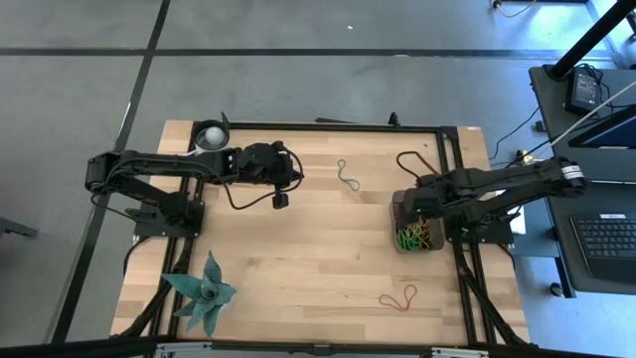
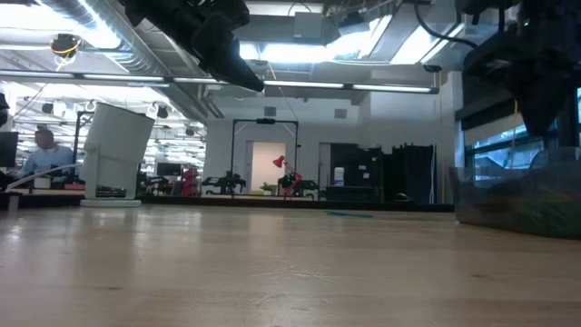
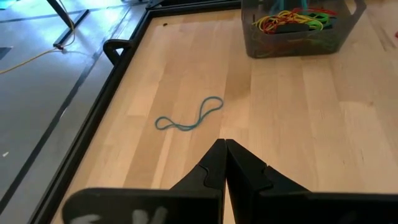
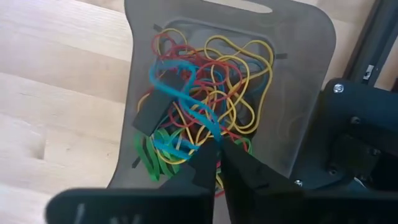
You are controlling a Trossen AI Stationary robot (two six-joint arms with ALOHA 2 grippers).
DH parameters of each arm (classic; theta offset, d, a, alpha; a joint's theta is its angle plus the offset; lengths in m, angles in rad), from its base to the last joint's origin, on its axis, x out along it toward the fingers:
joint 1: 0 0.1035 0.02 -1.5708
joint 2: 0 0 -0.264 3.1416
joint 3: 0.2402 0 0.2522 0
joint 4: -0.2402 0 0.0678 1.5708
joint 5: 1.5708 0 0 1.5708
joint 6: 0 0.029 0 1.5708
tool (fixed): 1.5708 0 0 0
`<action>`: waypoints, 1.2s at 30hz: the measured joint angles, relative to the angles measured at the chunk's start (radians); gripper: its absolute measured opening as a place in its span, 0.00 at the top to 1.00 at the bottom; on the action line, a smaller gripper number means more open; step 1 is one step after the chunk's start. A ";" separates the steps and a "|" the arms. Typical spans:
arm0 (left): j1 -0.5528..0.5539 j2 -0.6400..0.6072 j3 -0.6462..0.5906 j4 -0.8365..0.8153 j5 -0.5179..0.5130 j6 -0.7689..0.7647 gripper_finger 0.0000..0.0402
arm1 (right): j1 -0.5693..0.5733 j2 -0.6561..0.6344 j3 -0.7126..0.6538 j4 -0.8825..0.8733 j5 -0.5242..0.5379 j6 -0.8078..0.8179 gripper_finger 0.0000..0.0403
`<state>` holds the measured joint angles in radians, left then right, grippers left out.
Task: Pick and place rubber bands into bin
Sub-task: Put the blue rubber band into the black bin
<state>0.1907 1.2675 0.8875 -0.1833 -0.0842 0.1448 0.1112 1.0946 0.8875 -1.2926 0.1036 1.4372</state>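
The bin [image 1: 401,205] stands at the table's right edge, a dark low-walled tray holding a heap of red, yellow and green rubber bands [image 4: 236,81] and a small black oblong piece [image 4: 151,113]. My right gripper [image 4: 217,155] hangs over the bin, pointing down, shut on a blue rubber band [image 4: 180,93]. Another blue band [image 3: 189,118] lies on the wood at the far middle. A red band [image 1: 397,298] lies near the front right. My left gripper [image 3: 224,149] is shut, holds nothing, and hovers at the far left. My right gripper pinches one end of the blue band [image 4: 210,132] between its two fingertips, coming from above and pointing down. The rest of the band trails slack away from the fingers over the heap in the bin, its other end [image 4: 160,70] near the black piece.
A white round cup [image 1: 209,136] stands at the far left corner. A green spiky plant figure [image 1: 204,293] sits at the near left. A black frame rail [image 1: 452,149] runs around the table. Bare wood lies across the middle.
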 joint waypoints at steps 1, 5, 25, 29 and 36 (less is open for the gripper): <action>0.000 0.000 0.000 0.000 0.000 0.000 0.99 | 0.000 0.005 0.000 0.000 0.000 0.000 0.92; -0.002 0.000 0.000 0.000 0.000 -0.023 0.99 | 0.000 0.012 0.000 -0.001 0.000 0.001 0.86; -0.007 0.000 0.000 0.216 -0.005 -0.075 0.99 | 0.007 0.008 0.000 0.024 0.017 -0.318 0.76; -0.007 0.000 0.004 0.321 -0.086 -0.150 0.99 | 0.037 -0.032 0.000 0.078 0.016 -0.527 0.85; -0.024 0.026 0.081 0.293 -0.180 -0.241 0.99 | 0.090 -0.270 0.000 0.117 0.038 -0.718 0.97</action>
<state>0.1671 1.2933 0.9688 0.1093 -0.2643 -0.0965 0.2007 0.8244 0.8875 -1.1754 0.1417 0.7196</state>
